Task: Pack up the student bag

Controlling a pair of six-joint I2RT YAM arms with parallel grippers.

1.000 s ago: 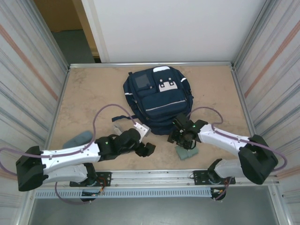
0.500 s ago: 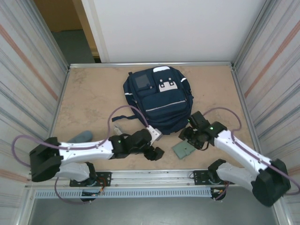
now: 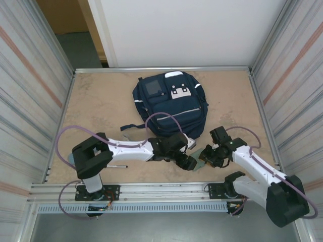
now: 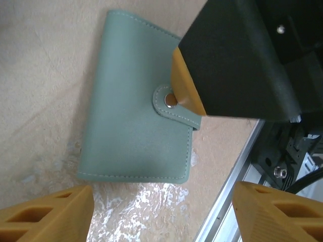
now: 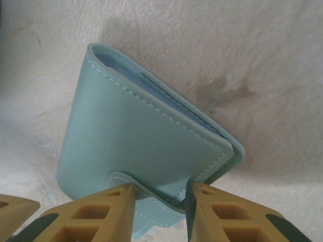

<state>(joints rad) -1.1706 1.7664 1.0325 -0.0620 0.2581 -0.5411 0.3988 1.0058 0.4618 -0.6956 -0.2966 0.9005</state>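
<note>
My right gripper [image 5: 156, 189] has narrowed onto the teal wallet [image 5: 146, 136], pinching its flap edge by the snap, I judge to tip it off the surface [image 3: 101, 101] for a handover. My left gripper [image 4: 161, 212] hangs wide just above the wallet, ready to take it. The student bag [image 3: 171, 106] lies shut beyond both grippers, just past the left one. A second ago the left gripper sat well apart from the wallet; it has since swung across beside the right gripper, whose jaws were wider then.
</note>
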